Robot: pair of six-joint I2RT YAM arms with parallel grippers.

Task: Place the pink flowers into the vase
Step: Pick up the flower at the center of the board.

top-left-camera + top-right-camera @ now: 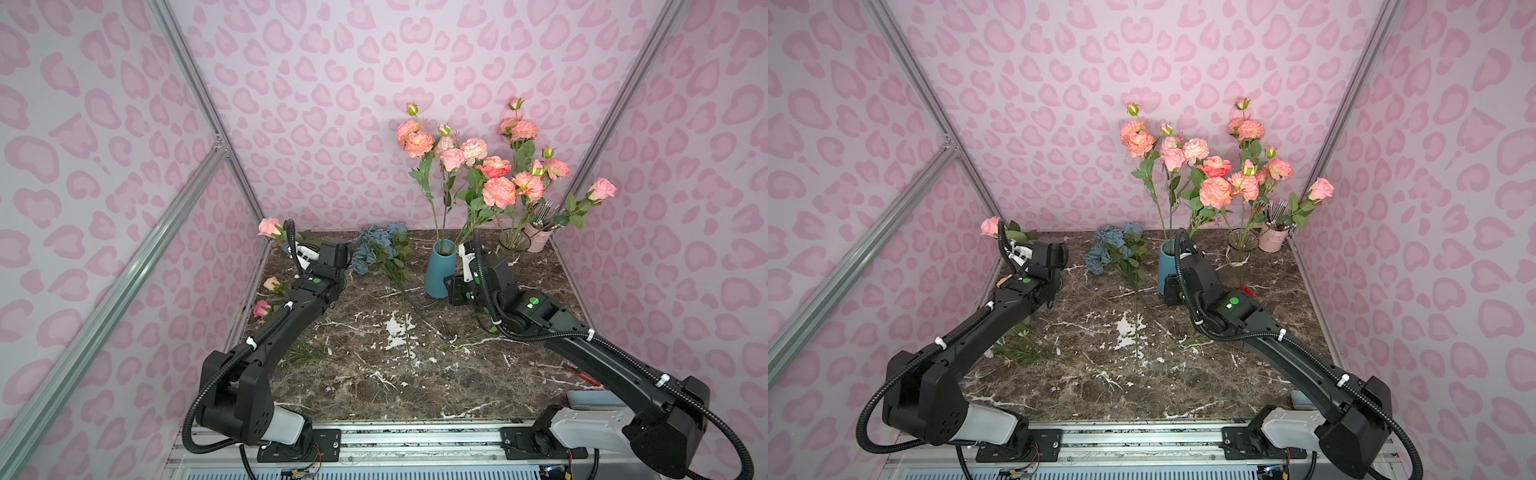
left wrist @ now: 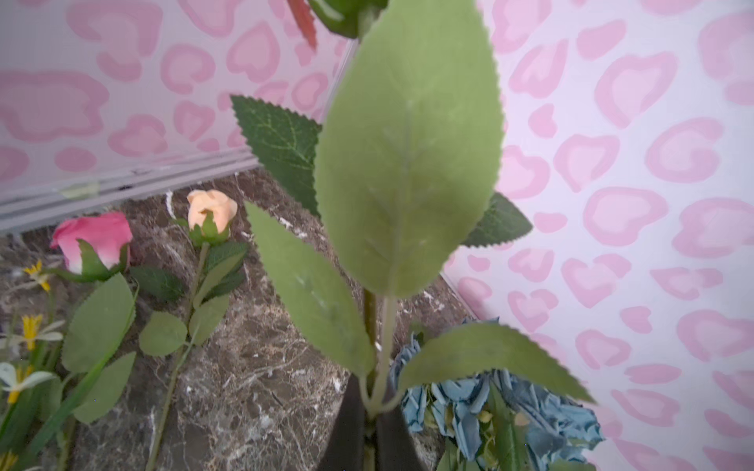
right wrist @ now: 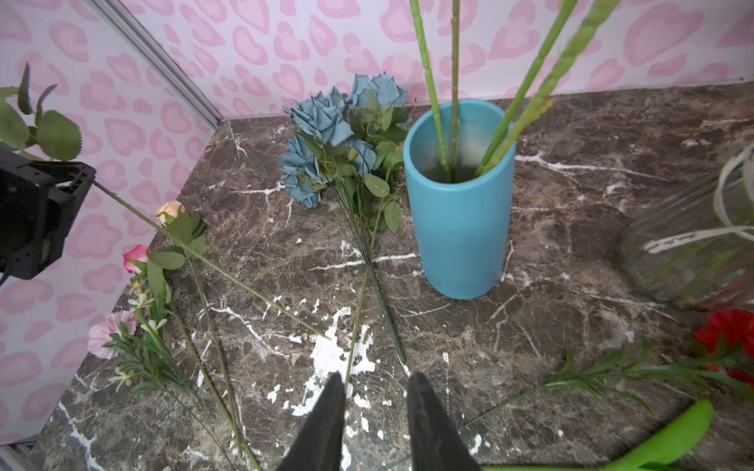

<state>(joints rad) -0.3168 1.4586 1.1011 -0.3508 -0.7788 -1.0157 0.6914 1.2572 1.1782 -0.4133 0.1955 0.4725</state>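
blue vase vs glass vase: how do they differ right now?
The blue vase is opaque and straight-sided; the glass vase is clear with a flared rim. The glass vase has a white ribbon around it; the blue vase is plain. The glass vase stands further back and right of the blue vase. Both stand upright and hold pink flowers.

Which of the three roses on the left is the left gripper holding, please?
The pale pink rose raised near the back-left corner, stem clamped in the left gripper; the peach rose and deeper pink rose lie on the table.
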